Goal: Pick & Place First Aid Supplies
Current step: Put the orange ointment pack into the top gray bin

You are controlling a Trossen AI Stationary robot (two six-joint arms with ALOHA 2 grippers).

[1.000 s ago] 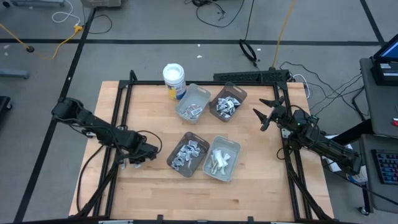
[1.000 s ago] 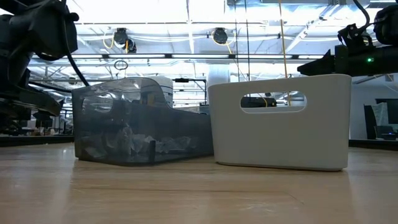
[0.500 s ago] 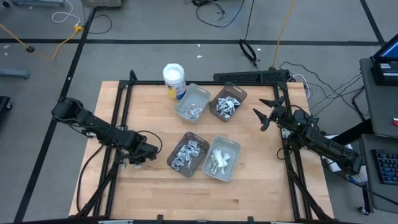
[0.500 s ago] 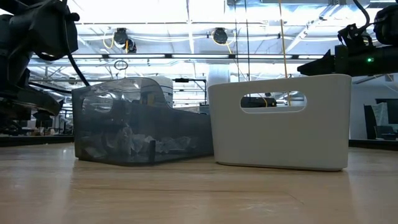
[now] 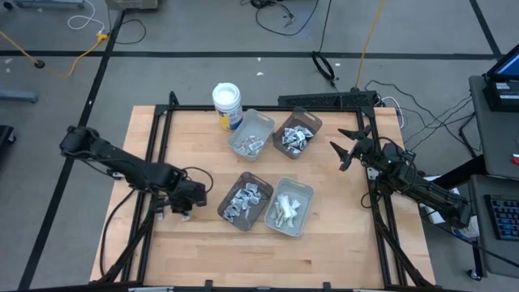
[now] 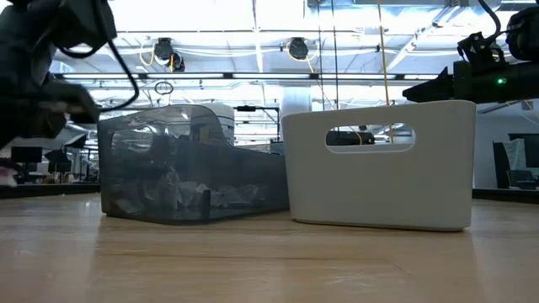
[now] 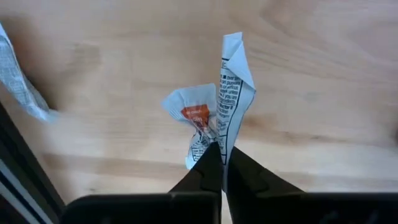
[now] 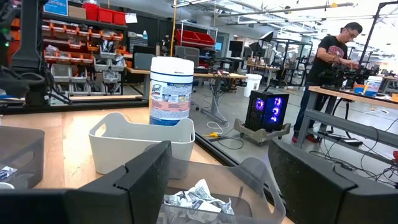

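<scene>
From my station, the left gripper (image 7: 219, 163) was clamped on a crumpled white packet (image 7: 214, 118) with printed text and an orange patch, held above bare table (image 5: 340, 235) just left of the near-left tray (image 5: 246, 200). A second scrap (image 7: 18, 81) lay on the wood nearby. The right gripper (image 5: 350, 146) waited at the right side, jaws spread and empty. All four trays held packets, the far pair (image 5: 276, 134) too, so I judged most of the sorting done. What remained, as far as I could tell, was placing this packet and collecting the stray.
</scene>
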